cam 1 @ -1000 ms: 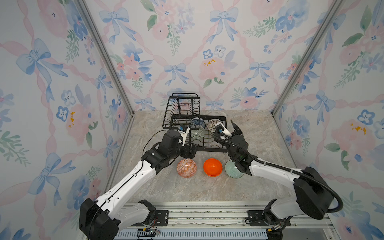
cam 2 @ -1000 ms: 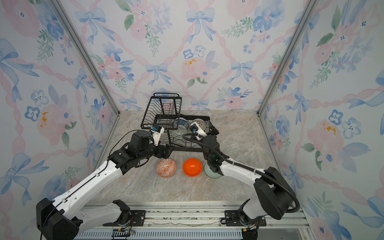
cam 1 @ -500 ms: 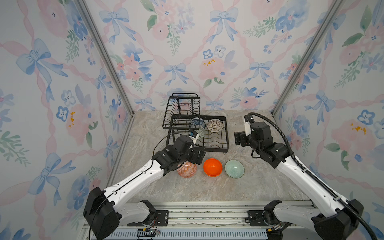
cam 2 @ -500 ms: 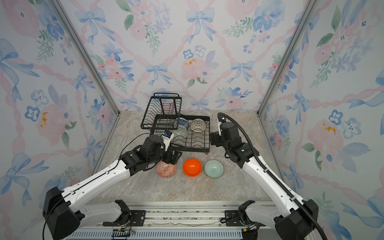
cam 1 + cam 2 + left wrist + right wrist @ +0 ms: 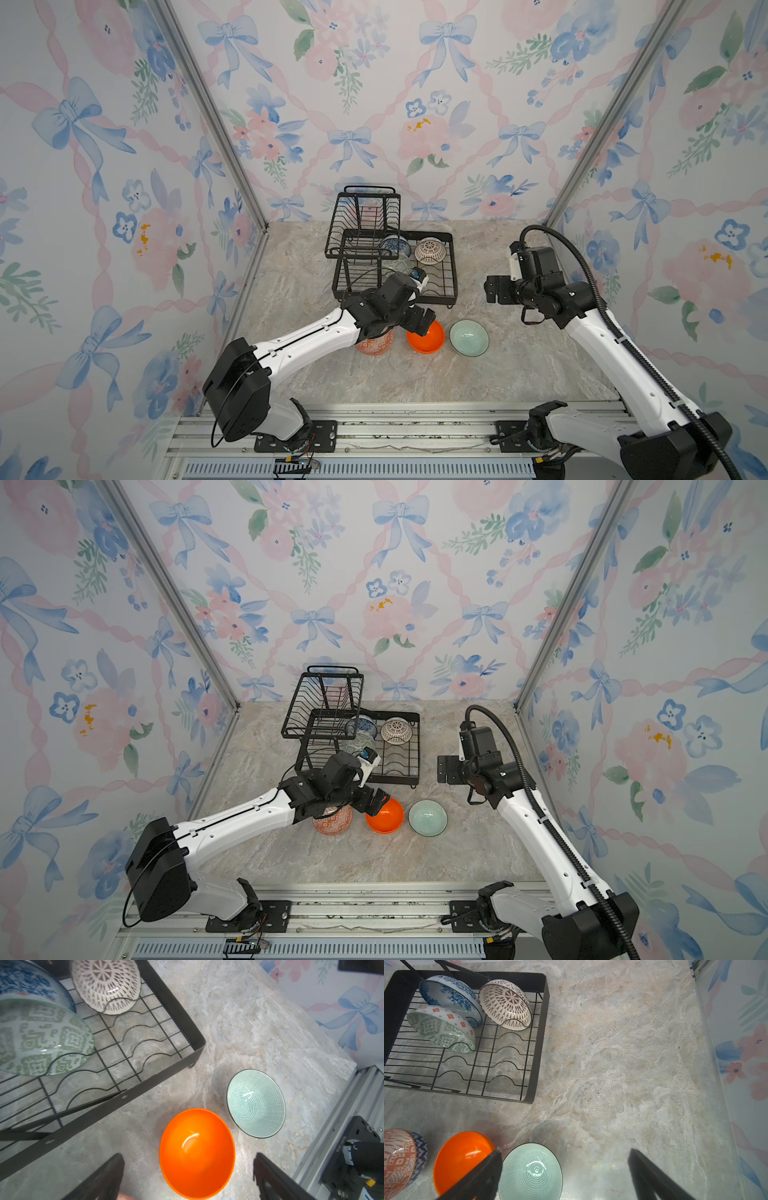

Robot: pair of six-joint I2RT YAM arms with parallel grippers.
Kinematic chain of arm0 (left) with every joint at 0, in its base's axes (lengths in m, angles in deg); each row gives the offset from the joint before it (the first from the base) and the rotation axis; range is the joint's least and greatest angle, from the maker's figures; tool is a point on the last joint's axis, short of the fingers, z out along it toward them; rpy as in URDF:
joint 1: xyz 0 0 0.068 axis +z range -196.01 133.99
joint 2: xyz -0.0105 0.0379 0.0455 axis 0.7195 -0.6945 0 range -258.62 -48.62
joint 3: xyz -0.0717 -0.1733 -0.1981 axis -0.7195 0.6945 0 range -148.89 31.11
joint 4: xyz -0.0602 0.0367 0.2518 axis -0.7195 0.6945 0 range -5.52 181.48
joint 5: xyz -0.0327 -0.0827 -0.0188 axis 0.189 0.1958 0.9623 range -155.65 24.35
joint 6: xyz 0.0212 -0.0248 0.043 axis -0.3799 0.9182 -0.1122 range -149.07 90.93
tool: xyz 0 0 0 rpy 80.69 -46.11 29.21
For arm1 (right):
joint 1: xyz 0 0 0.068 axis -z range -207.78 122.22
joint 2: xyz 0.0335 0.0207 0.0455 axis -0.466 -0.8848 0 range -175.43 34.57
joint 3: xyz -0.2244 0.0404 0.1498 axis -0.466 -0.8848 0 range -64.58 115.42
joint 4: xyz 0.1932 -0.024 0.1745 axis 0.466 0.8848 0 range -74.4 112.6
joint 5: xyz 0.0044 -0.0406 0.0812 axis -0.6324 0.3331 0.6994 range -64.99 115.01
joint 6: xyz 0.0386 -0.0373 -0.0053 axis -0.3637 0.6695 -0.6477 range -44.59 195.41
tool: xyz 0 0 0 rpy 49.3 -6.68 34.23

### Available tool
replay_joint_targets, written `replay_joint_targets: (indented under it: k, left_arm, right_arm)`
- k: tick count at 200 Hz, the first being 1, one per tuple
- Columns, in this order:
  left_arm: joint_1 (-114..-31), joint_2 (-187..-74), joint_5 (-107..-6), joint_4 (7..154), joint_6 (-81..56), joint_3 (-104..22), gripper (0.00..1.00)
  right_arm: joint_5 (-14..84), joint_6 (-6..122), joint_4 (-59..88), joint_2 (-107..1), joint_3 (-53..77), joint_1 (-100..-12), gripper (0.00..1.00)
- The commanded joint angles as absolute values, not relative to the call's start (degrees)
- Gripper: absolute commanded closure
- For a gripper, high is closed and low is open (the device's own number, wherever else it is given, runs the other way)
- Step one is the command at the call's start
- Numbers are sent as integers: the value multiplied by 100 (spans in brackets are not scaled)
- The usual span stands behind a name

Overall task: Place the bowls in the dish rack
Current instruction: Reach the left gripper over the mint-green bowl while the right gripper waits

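Marble-look table [image 5: 519, 365], beige-grey w/ veins, fills the lower half in both top views. Three walls [image 5: 374, 104] box it in, papered w/ blue bows & pink flowers. Alu posts [image 5: 208, 108] run up the back corners, and a metal rail [image 5: 395, 432] crosses the btm edge, both arm bases bolted to it.

Rack [image 5: 453, 266] sits ctr frame, close to the back wall: small basket [image 5: 361, 220] raised at its left, wide slotted tray [image 5: 440, 286] lower right. Three bowls stand on edge in the tray's far slots: blue bowl [image 5: 395, 245], lattice bowl [image 5: 430, 250] right of it, green bowl [image 5: 397, 264] just in front of the blue one.

Three more sit in a row on the table, below the rack in frame. Patterned bowl [image 5: 374, 345] is at left, half under the L arm. Orange bowl [image 5: 428, 338] is mid, w/ mint bowl [image 5: 468, 337] just beside it at right.

L gripper [image 5: 424, 320] hangs over the orange bowl's upper-left rim, jaws spread wide. In the left wrist view its fingers [image 5: 99, 1178] flank that bowl; contact, can't tell.

R gripper [image 5: 491, 290] hovers mid-right, over bare table right of the rack. Its jaws are wide apart too, w/ nothing between them.
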State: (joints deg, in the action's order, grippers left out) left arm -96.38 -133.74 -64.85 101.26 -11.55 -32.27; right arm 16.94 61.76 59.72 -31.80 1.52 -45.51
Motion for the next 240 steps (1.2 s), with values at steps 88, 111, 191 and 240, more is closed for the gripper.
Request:
replay_joint_targets:
  k: [88,111,191,240]
  left_arm:
    - [-10117,-15086,-5896,10026,-1757,-4528,9]
    - [-10145,-15360,-6043,10039,-1833,-4662,17]
    - [-10219,-16309,-6505,10055,-2079,-5339,37]
    - [-10217,-16514,-6236,10054,-2060,-5456,47]
  right_arm:
    - [1579,5797,6302,-3110,85,-4046,3]
    - [1596,5793,6248,-3156,20,-4004,3]
    - [1844,5940,5964,-3428,39,-3959,3]
    - [1834,6034,5940,-3529,57,-3956,3]
